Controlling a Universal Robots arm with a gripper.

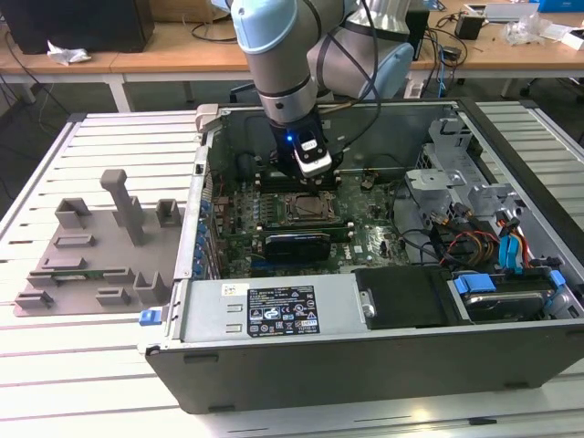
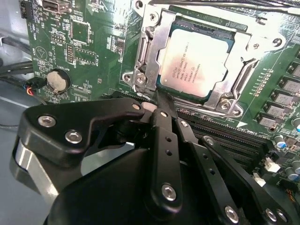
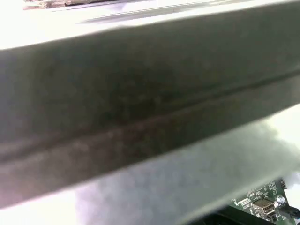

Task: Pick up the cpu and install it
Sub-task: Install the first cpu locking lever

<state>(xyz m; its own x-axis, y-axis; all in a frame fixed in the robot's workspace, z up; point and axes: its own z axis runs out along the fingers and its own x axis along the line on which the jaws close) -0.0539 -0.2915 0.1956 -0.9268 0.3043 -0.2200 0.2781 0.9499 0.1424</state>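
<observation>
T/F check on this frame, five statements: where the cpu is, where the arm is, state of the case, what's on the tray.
1. The cpu lies in the motherboard socket. True.
2. The gripper holds the cpu above the grey tray. False: in the second wrist view the cpu sits in the socket and the gripper's tip is at the socket frame's edge.
3. The computer case lies open on its side on the table. True.
4. In the exterior view the arm reaches over the grey moulded tray. False: it reaches into the case, above the socket area.
5. The grey moulded tray lies to the exterior view's right of the case. False: it lies to the exterior view's left.
</observation>
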